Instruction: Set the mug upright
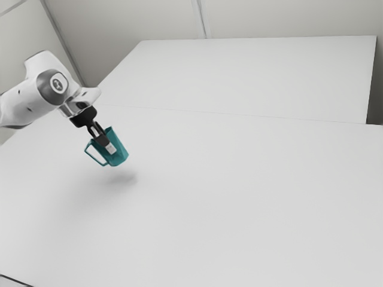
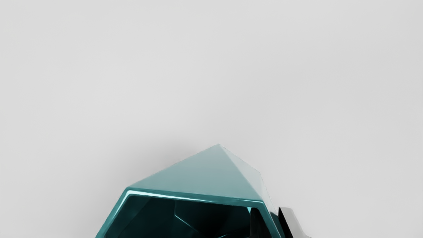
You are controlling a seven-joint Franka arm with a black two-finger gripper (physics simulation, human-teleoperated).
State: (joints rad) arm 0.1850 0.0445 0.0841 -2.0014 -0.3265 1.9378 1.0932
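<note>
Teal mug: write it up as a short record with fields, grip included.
object: teal faceted mug
pose: tilted, mouth toward the exterior view's upper left
handle: toward the exterior view's left
height: raised above the white table
gripper: shut on the mug's wall, one finger inside, one outside
upright: not yet

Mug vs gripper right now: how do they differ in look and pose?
Color: the mug is teal; the gripper is black with pale finger pads.
Form: the mug is a hollow, faceted cup with a loop handle; the gripper is two narrow fingers.
Pose: the mug's open end tilts up toward the hand; the gripper points down, one finger inside the mug, one outside.
Shared: both slanted, both off the table.
</note>
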